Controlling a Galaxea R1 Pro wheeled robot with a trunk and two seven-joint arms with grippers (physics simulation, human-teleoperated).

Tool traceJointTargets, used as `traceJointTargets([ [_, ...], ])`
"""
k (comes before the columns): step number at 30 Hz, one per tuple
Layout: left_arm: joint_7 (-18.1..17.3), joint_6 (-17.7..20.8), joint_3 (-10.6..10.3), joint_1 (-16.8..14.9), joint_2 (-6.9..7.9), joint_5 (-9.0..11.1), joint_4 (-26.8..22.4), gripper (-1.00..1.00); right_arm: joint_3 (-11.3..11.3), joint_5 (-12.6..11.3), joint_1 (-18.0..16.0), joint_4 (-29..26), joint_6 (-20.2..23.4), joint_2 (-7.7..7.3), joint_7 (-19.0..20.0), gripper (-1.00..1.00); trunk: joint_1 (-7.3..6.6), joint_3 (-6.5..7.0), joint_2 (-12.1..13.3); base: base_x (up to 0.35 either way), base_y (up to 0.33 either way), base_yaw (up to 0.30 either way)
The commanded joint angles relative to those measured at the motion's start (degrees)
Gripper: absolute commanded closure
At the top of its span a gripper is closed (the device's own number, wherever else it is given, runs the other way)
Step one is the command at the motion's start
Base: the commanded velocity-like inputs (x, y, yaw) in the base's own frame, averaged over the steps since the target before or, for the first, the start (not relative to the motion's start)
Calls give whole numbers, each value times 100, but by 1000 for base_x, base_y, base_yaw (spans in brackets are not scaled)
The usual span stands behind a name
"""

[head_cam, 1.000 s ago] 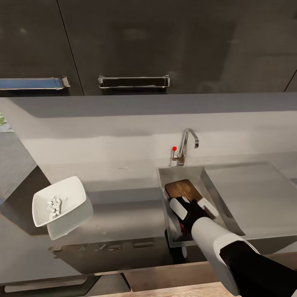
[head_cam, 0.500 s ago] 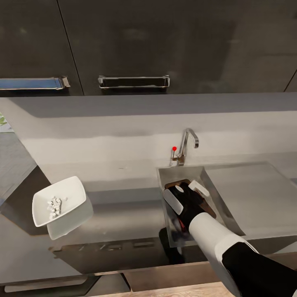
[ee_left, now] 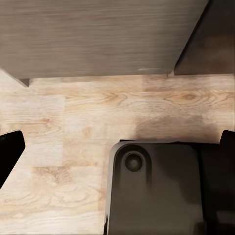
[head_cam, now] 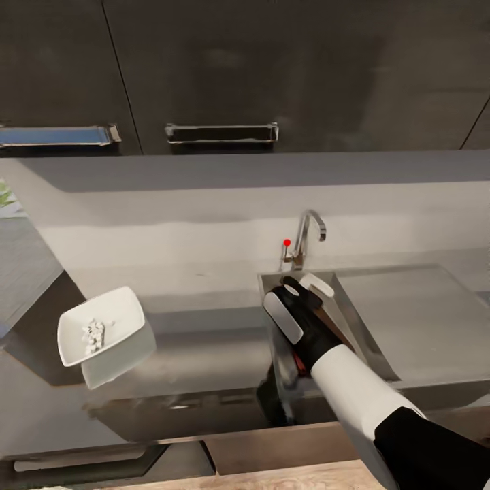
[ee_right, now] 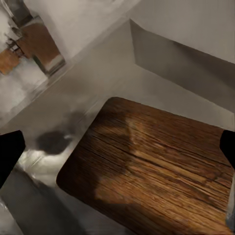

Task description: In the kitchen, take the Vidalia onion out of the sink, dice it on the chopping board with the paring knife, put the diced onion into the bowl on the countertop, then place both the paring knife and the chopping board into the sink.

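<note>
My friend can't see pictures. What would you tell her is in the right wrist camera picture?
A dark-brown wooden chopping board lies on the bottom of the grey steel sink, seen from just above. The right tool's two dark fingertips show at the picture's edges, spread wide apart and holding nothing. A dark drain hole sits just off the board's rounded corner.

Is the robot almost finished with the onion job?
Nearly, it looks like. The diced onion is already in the bowl on the countertop. The chopping board lies down in the sink, and the right gripper is open above it, holding nothing. What I can't tell is whether the paring knife is in the sink too; the arm hides that spot.
</note>
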Motion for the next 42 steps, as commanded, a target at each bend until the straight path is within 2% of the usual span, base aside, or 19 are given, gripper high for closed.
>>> traceJointTargets([
  [1,28,-6,-44,2,8,49,-10,-100,11,-22,0,-126,114,0,85,-100,1,-11,-12,-293,0,0],
  [7,28,-3,-42,2,9,49,-9,-100,14,-21,98,-507,449,-57,606,-100,1,-11,-12,-326,0,0],
  [11,28,-4,-42,2,8,49,-10,-100,56,-22,124,-655,494,-69,696,-100,1,-11,-12,-342,0,0],
  [16,28,-4,-44,2,8,49,-9,-100,392,-23,215,-961,505,-89,717,-100,1,-11,-12,-344,0,0],
  [23,28,-6,-45,2,9,49,-9,-100,744,-23,311,-1512,544,-288,717,-100,1,-11,-12,-345,0,0],
  [27,28,-4,-43,2,8,49,-10,-100,879,-23,413,-1670,557,-340,716,-100,1,-11,-12,-345,0,0],
  [42,28,1,-42,2,8,49,-7,-100,904,-17,512,-1771,551,-453,716,-100,1,-11,-12,-345,0,0],
])
